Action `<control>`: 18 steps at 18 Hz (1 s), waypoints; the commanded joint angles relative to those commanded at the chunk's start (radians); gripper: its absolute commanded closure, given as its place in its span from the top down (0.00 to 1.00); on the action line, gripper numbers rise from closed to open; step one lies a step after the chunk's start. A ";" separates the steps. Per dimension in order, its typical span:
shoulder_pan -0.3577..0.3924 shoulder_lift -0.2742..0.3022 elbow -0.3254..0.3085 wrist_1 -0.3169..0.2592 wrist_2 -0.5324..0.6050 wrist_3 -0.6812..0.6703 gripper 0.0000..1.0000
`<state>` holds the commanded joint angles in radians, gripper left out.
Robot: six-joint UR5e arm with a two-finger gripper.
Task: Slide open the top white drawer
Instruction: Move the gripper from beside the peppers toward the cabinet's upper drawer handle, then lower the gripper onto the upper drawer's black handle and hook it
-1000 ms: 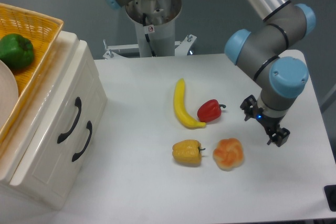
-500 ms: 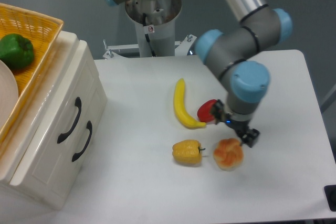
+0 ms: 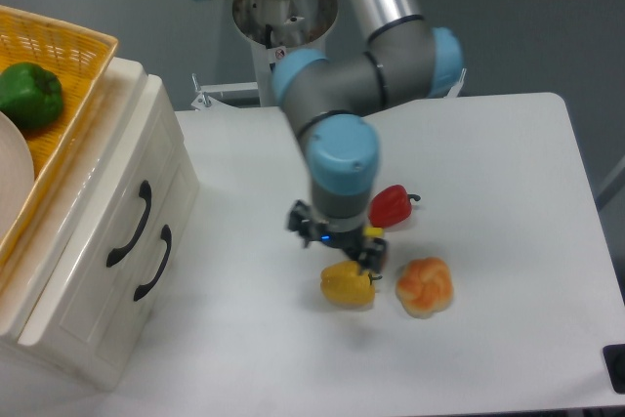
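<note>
One top white drawer [image 3: 117, 204] well left of gripper [image 3: 337, 244] jaws.

yellow wicker basket [image 3: 83, 56] with green pepper [image 3: 29, 95] | table [image 3: 508, 358]: red pepper [image 3: 394, 204], yellow pepper [image 3: 345, 286], bread roll [image 3: 425, 286]

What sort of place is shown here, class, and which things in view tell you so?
Probably a robotics lab set up like a kitchen: a robot arm bolted at a white table, play-style food such as a yellow pepper, and a small white drawer cabinet.
</note>
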<state>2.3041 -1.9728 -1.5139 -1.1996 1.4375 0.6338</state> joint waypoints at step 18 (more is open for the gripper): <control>-0.057 0.089 0.008 -0.120 -0.305 -0.226 1.00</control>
<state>2.2473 -1.8837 -1.5064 -1.3192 1.1321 0.4081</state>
